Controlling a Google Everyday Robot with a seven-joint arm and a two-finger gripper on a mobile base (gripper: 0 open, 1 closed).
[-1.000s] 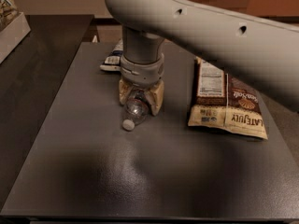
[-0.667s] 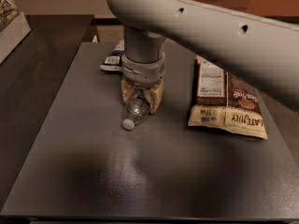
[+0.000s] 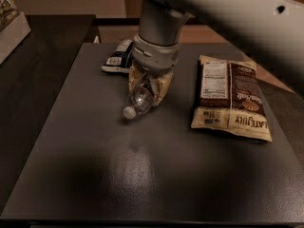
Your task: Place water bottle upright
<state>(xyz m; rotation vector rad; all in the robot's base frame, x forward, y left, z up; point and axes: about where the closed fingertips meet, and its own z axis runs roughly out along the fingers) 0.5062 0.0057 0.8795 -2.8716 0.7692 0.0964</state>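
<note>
The water bottle (image 3: 138,100) is clear plastic with a white cap (image 3: 128,112). It lies tilted, cap pointing toward the front left, just above the dark table (image 3: 142,175). My gripper (image 3: 148,95) comes down from the grey arm (image 3: 156,30). Its tan fingers (image 3: 163,85) are closed on either side of the bottle's body. The bottle's label and far end are hidden behind the fingers. A faint shadow sits under the cap.
A dark blue snack bag (image 3: 116,57) lies just behind the gripper on the left. A brown and cream snack bag (image 3: 232,96) lies flat to the right. A white box (image 3: 10,25) stands on the dark counter at far left.
The bottle's cap end has risen a little off the table while the gripper holds it. The arm has shifted slightly.
</note>
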